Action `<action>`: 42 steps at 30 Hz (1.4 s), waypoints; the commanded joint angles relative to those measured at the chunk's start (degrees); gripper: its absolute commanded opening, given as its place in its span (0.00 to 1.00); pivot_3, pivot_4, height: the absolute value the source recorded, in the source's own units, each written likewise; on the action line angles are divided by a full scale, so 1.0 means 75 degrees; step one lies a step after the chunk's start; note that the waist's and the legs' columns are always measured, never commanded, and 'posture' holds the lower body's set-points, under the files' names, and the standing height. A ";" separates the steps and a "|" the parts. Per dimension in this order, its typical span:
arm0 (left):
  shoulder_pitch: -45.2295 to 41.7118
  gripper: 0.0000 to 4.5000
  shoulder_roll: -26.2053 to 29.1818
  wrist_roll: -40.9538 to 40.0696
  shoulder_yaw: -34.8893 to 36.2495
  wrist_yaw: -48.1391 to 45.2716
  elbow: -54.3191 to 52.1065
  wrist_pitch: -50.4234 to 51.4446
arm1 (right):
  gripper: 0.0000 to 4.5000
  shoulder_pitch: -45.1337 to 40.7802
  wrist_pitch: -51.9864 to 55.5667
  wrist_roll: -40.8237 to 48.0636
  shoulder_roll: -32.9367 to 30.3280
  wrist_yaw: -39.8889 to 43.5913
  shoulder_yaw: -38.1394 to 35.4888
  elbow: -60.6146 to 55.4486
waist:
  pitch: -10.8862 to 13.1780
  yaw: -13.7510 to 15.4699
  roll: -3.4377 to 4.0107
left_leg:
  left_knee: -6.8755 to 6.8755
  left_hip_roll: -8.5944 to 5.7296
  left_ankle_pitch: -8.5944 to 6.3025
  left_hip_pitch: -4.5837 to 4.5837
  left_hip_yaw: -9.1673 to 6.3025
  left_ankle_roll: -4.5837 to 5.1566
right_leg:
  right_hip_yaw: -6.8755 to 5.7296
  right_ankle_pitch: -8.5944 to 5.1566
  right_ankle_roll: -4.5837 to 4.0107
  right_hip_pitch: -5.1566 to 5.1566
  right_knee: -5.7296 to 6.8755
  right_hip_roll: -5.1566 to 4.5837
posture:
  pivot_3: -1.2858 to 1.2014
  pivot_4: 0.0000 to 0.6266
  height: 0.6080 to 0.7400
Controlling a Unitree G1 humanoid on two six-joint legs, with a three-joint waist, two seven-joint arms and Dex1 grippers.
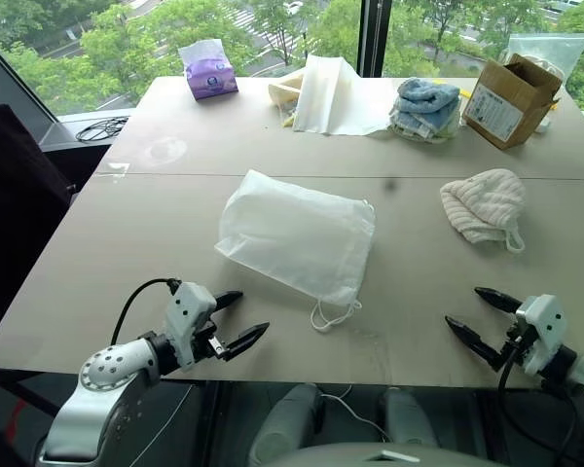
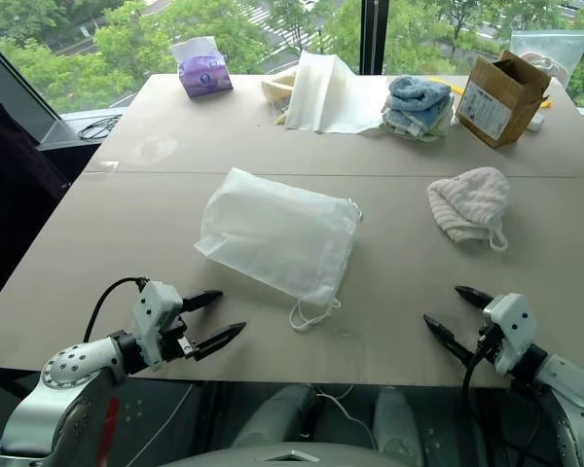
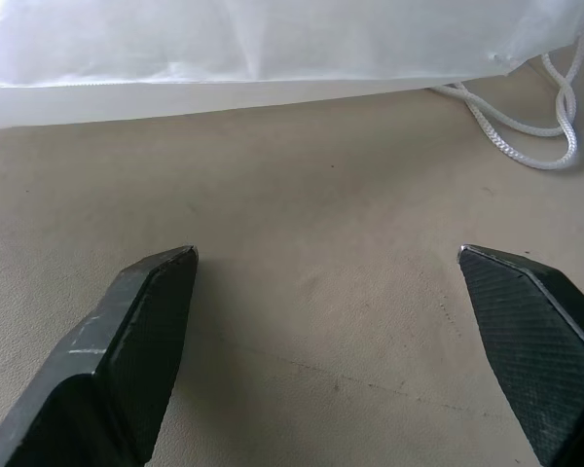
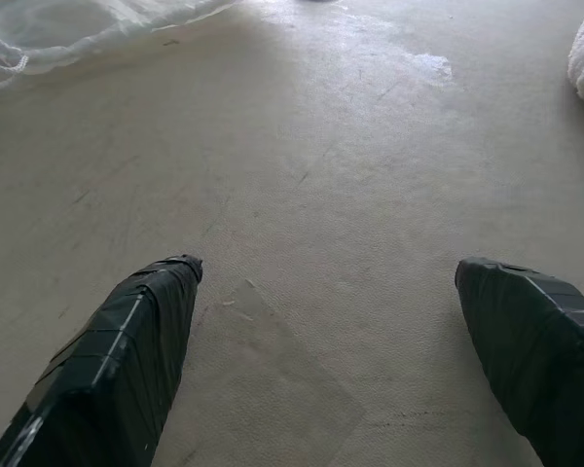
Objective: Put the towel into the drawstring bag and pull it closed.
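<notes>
Lying flat on the worktop (image 1: 127, 263), drawstring bag (image 1: 297, 233) sits ahead of the left end effector (image 1: 241, 319), cords trailing nearest it (handy for the closing pull). Towel (image 1: 484, 203) rests ahead of the right end effector (image 1: 479, 317). Both end effectors gape wide, empty, apparently poised to start.

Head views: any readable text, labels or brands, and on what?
No text can be read.
Cardboard box: white label with dark print, too small to read.
Purple tissue pack: printed design, wording too blurred to read.
Drawstring bag, towel: no print seen.
</notes>
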 commanded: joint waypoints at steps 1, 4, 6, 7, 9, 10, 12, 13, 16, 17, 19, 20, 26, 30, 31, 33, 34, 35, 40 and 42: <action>-0.0060 0.98 0.0018 -0.0109 0.0166 -0.0008 -0.0209 -0.0163 | 0.99 0.0066 0.0067 0.0344 -0.0123 0.0197 -0.0225 -0.0343 | 0.0000 0.0000 0.0000 | 0.0000 0.0000 0.0000 0.0000 0.0000 0.0000 | 0.0000 0.0000 0.0000 0.0000 0.0000 0.0000 | 0.52 0.24 1.00; -0.0098 0.98 -0.0089 -0.0110 0.0080 0.0134 -0.0413 -0.0132 | 0.99 0.0169 0.0306 0.0552 -0.0184 0.0289 -0.0222 -0.0649 | 0.0003 0.0003 0.0001 | 0.0000 0.0000 0.0000 -0.0002 -0.0001 0.0000 | -0.0001 0.0000 0.0000 0.0000 0.0001 0.0000 | 0.52 0.24 1.00; -0.0077 0.98 -0.0112 -0.0079 0.0061 0.0140 -0.0401 -0.0156 | 0.99 0.0169 0.0352 0.0576 -0.0197 0.0303 -0.0231 -0.0668 | 0.0004 -0.0002 -0.0001 | 0.0000 0.0000 0.0000 -0.0003 -0.0002 0.0000 | -0.0001 0.0000 0.0000 0.0000 0.0000 0.0000 | 0.52 0.24 1.00; -0.0075 0.98 -0.0121 -0.0069 0.0066 0.0145 -0.0390 -0.0160 | 0.99 0.0159 0.0382 0.0592 -0.0203 0.0307 -0.0232 -0.0683 | 0.0004 -0.0005 -0.0001 | 0.0000 0.0000 0.0000 -0.0003 -0.0001 0.0000 | 0.0000 0.0001 -0.0001 0.0000 0.0001 0.0000 | 0.52 0.24 1.00; -0.0077 0.98 -0.0134 -0.0067 0.0086 0.0166 -0.0374 -0.0153 | 0.99 0.0129 0.0427 0.0603 -0.0207 0.0304 -0.0218 -0.0703 | 0.0004 -0.0001 -0.0002 | 0.0000 0.0000 0.0000 -0.0003 0.0001 0.0000 | 0.0000 0.0001 -0.0001 0.0000 0.0001 0.0000 | 0.52 0.24 1.00; -0.0070 0.98 -0.0136 -0.0069 0.0091 0.0178 -0.0379 -0.0152 | 0.99 0.0114 0.0444 0.0605 -0.0206 0.0302 -0.0207 -0.0713 | 0.0005 0.0002 -0.0002 | 0.0000 0.0000 0.0000 -0.0003 0.0001 0.0000 | 0.0000 0.0001 0.0000 0.0000 0.0001 0.0000 | 0.52 0.24 1.00; -0.0033 0.98 -0.0147 -0.0072 0.0090 0.0204 -0.0418 -0.0157 | 0.99 0.0087 0.0467 0.0606 -0.0202 0.0307 -0.0188 -0.0722 | 0.0005 0.0000 -0.0002 | 0.0000 0.0000 0.0000 -0.0003 0.0000 0.0000 | 0.0001 0.0001 -0.0001 0.0000 0.0001 0.0000 | 0.52 0.24 1.00; -0.0015 0.98 -0.0151 -0.0071 0.0087 0.0211 -0.0431 -0.0165 | 0.99 0.0074 0.0475 0.0606 -0.0198 0.0309 -0.0181 -0.0724 | 0.0005 0.0000 -0.0002 | 0.0000 0.0000 0.0000 -0.0002 0.0001 0.0000 | 0.0000 0.0001 -0.0001 0.0000 0.0001 0.0000 | 0.52 0.24 1.00; 0.0044 0.98 -0.0160 -0.0081 0.0078 0.0228 -0.0490 -0.0180 | 0.99 0.0046 0.0513 0.0627 -0.0183 0.0330 -0.0155 -0.0752 | 0.0005 0.0001 -0.0003 | 0.0000 0.0000 0.0000 -0.0003 0.0001 0.0000 | 0.0000 0.0001 -0.0001 0.0000 0.0001 0.0000 | 0.52 0.24 1.00; 0.0062 0.98 -0.0160 -0.0085 0.0075 0.0228 -0.0504 -0.0179 | 0.99 0.0046 0.0523 0.0631 -0.0178 0.0339 -0.0155 -0.0759 | 0.0005 0.0002 -0.0003 | 0.0000 0.0000 0.0000 -0.0003 0.0001 0.0000 | 0.0000 0.0001 -0.0001 0.0000 0.0001 0.0000 | 0.52 0.24 1.00; 0.0130 0.98 -0.0137 -0.0105 0.0074 0.0191 -0.0576 -0.0169 | 0.99 0.0076 0.0530 0.0648 -0.0180 0.0378 -0.0181 -0.0770 | 0.0005 0.0001 -0.0003 | 0.0001 0.0000 0.0000 -0.0003 0.0001 0.0000 | 0.0000 0.0001 -0.0001 0.0000 0.0002 0.0000 | 0.52 0.24 1.00; 0.0156 0.98 -0.0132 -0.0114 0.0080 0.0187 -0.0609 -0.0160 | 0.99 0.0092 0.0523 0.0656 -0.0183 0.0403 -0.0195 -0.0764 | 0.0005 -0.0001 -0.0003 | 0.0001 0.0000 0.0000 -0.0002 0.0001 0.0000 | 0.0000 0.0001 -0.0001 0.0000 0.0002 0.0000 | 0.52 0.24 1.00; 0.0227 0.98 -0.0038 -0.0078 -0.0058 0.0127 -0.1046 -0.0151 | 0.99 0.0163 0.0378 0.0583 -0.0193 0.0608 -0.0137 -0.0694 | 0.0005 0.0003 -0.0004 | 0.0002 0.0000 0.0000 -0.0003 0.0002 0.0000 | 0.0001 0.0001 -0.0001 0.0000 0.0002 0.0000 | 0.52 0.24 1.00; -0.0130 0.98 -0.0154 -0.0396 -0.0409 0.0402 -0.1889 0.0429 | 0.99 0.0237 0.0611 0.0897 -0.0204 0.0808 -0.0136 -0.0880 | 0.0005 0.0006 -0.0004 | 0.0005 0.0000 0.0000 -0.0004 0.0005 0.0000 | 0.0002 0.0001 -0.0001 0.0001 0.0002 -0.0001 | 0.52 0.24 1.00; -0.0277 0.98 -0.0204 -0.0481 -0.0514 0.0535 -0.2057 0.0637 | 0.99 0.0277 0.0725 0.1012 -0.0244 0.0885 -0.0120 -0.0961 | 0.0006 0.0016 -0.0004 | 0.0005 0.0000 0.0000 -0.0004 0.0004 0.0000 | 0.0001 0.0001 -0.0001 0.0001 0.0002 -0.0001 | 0.52 0.24 1.00; -0.0646 0.98 -0.0305 -0.0486 -0.0856 0.0795 -0.2280 0.1003 | 0.99 0.0374 0.0821 0.1296 -0.0262 0.1124 -0.0108 -0.1127 | 0.0005 0.0019 -0.0003 | 0.0009 0.0000 0.0000 -0.0004 0.0002 0.0000 | 0.0000 0.0002 -0.0001 0.0001 0.0006 0.0000 | 0.52 0.24 1.00; -0.0878 0.98 -0.0347 -0.0367 -0.1113 0.0915 -0.2320 0.1140 | 0.99 0.0407 0.0888 0.1404 -0.0264 0.1168 -0.0103 -0.1217 | 0.0005 0.0014 -0.0005 | 0.0011 0.0000 0.0000 -0.0004 0.0003 0.0000 | 0.0001 0.0002 0.0000 0.0002 0.0008 0.0000 | 0.52 0.24 1.00; -0.1277 0.98 -0.0425 -0.0062 -0.1512 0.1094 -0.2265 0.1253 | 0.99 0.0392 0.0947 0.1507 -0.0264 0.1195 -0.0095 -0.1320 | 0.0004 0.0008 -0.0005 | 0.0011 0.0001 0.0000 -0.0003 0.0003 0.0000 | 0.0001 0.0002 0.0000 0.0003 0.0009 0.0001 | 0.52 0.24 1.00; -0.2707 0.98 -0.0929 0.0767 -0.2833 0.1755 -0.1855 0.1775 | 0.99 0.0276 0.1063 0.1667 -0.0292 0.1241 -0.0111 -0.1530 | 0.0006 -0.0006 -0.0010 | 0.0024 0.0000 0.0006 -0.0004 0.0011 -0.0009 | 0.0005 0.0004 0.0001 0.0004 0.0014 0.0005 | 0.52 0.24 1.00; -0.3102 0.98 -0.1147 0.1154 -0.3242 0.1992 -0.1614 0.1791 | 0.99 0.0268 0.1023 0.1623 -0.0286 0.1233 -0.0143 -0.1525 | 0.0006 0.0009 -0.0010 | 0.0026 -0.0001 0.0007 -0.0004 0.0012 -0.0012 | 0.0006 0.0004 0.0001 0.0004 0.0015 0.0005 | 0.52 0.24 1.00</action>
